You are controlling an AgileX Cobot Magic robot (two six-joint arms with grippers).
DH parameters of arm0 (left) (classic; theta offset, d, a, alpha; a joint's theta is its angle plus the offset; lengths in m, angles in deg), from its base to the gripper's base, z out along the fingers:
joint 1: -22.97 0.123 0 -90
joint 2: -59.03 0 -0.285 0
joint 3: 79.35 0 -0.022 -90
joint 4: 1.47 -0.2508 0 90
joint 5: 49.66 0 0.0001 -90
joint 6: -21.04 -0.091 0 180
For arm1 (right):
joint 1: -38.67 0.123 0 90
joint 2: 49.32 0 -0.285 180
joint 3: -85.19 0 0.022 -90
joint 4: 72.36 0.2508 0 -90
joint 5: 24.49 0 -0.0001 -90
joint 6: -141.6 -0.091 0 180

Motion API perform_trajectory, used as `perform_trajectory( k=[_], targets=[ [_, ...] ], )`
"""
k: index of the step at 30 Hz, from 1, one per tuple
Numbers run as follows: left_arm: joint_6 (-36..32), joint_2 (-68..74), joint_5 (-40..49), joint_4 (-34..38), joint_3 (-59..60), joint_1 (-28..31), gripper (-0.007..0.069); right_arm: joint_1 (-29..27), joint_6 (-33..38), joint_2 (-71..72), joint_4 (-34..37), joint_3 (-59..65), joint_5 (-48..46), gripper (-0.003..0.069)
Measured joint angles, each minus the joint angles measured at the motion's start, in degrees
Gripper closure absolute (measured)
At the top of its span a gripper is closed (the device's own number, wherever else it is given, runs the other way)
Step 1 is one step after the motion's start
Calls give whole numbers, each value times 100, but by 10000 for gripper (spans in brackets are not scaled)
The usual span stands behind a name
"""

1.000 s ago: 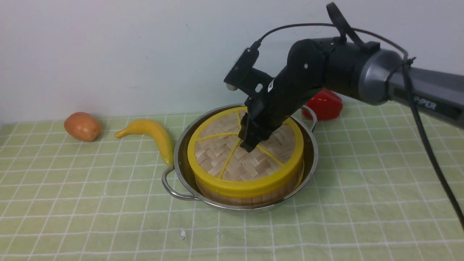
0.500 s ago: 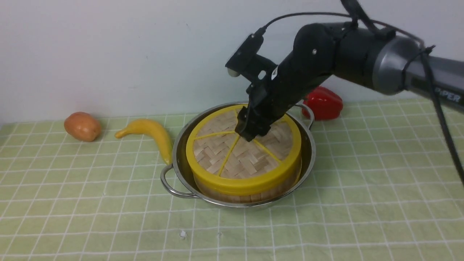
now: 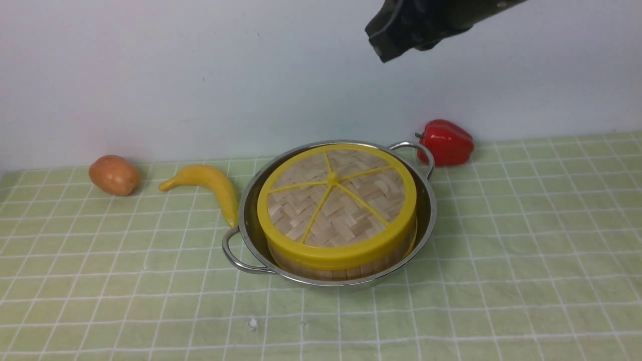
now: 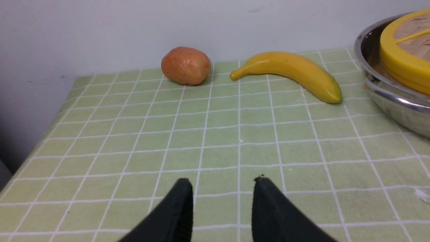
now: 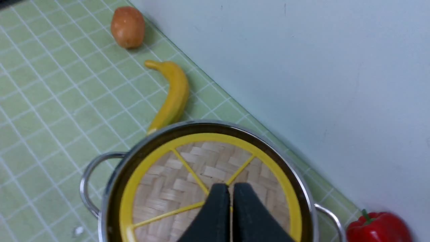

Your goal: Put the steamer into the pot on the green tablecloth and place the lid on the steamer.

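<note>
Stainless steel catches your eye first: the pot [image 3: 337,215] sits on the green tablecloth [image 3: 501,260] near its back edge, about midway along, and the steamer [image 3: 346,263] stands inside it with the lid [image 3: 336,200] seated flat on top, yellow rim level and knob at the centre. You can see only a strip of the steamer's bamboo wall below the lid; its contents are hidden. Your right gripper [image 5: 231,215] is clenched on nothing, its two fingers pressed together, raised well clear above the lid. Your left gripper [image 4: 221,208] hangs low over bare cloth toward the left edge, fingers parted and empty. A banana [image 3: 210,185] lies just beside the pot's left side, a potato [image 3: 114,174] further toward the left edge, and a red bell pepper [image 3: 448,143] near the pot's far right handle.
</note>
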State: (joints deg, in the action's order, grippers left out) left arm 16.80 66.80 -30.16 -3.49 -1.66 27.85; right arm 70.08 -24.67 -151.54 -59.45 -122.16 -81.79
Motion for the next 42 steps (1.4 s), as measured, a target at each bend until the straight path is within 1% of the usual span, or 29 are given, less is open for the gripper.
perform_trajectory(
  k=[2,3,5,8,10,12,15,17,18,19,20,21,22,25,26,27,28,29,32,33,34,35,37,40,41,42],
  targets=[
    [0,0,0,0,0,0,382,0,-296,56,239,0,-47,673],
    [0,0,0,0,0,0,382,0,-323,56,289,0,-53,673],
    [0,0,0,0,0,0,382,0,-644,68,604,0,-75,673],
    [0,0,0,0,0,0,382,0,-762,68,843,0,-94,671],
    [0,0,0,0,0,0,382,0,-644,73,837,0,-141,668],
    [0,0,0,0,0,0,382,0,-497,81,682,49,-351,664],
    [0,0,0,0,0,0,382,0,-469,179,346,382,-668,659],
    [0,0,0,0,0,0,382,0,-508,522,-13,1119,-761,656],
    [0,0,0,0,0,0,382,0,-591,798,-185,1770,-687,654],
    [0,0,0,0,0,0,382,0,-591,851,-205,1770,-687,654],
    [0,0,0,0,0,0,382,-7,-703,1428,-326,2871,-277,648],
    [0,0,0,0,0,0,382,-13,-703,1496,-340,2871,-214,648],
    [0,0,0,0,0,0,382,-75,-786,2184,-378,3936,365,644],
    [0,0,0,0,0,0,382,-326,-836,3233,-410,5593,1719,634],
    [0,0,0,0,0,0,382,-507,-841,3734,-410,6161,2352,632],
    [0,0,0,0,0,0,382,-542,-841,3815,-410,6271,2352,631],
    [0,0,0,0,0,0,382,-687,-847,4148,-410,6706,2864,629],
    [0,0,0,0,0,0,382,-1053,-861,4804,-410,7621,3602,625],
    [0,0,0,0,0,0,382,-1710,-873,6163,-410,8992,4735,617],
    [0,0,0,0,0,0,382,-1746,-878,6238,-410,9065,4735,616],
    [0,0,0,0,0,0,382,-1962,-877,6741,-405,9543,5097,612],
    [0,0,0,0,0,0,382,-2079,-883,7063,-393,9848,5265,608],
    [0,0,0,0,0,0,382,-2216,-888,7525,-350,10285,5402,601],
    [0,0,0,0,0,0,382,-2296,-899,8267,-298,10489,5312,586],
    [0,0,0,0,0,0,382,-2296,-899,8313,-298,10489,5295,585],
    [0,0,0,0,0,0,382,-2300,-899,8717,-298,10494,5109,576]
  ],
)
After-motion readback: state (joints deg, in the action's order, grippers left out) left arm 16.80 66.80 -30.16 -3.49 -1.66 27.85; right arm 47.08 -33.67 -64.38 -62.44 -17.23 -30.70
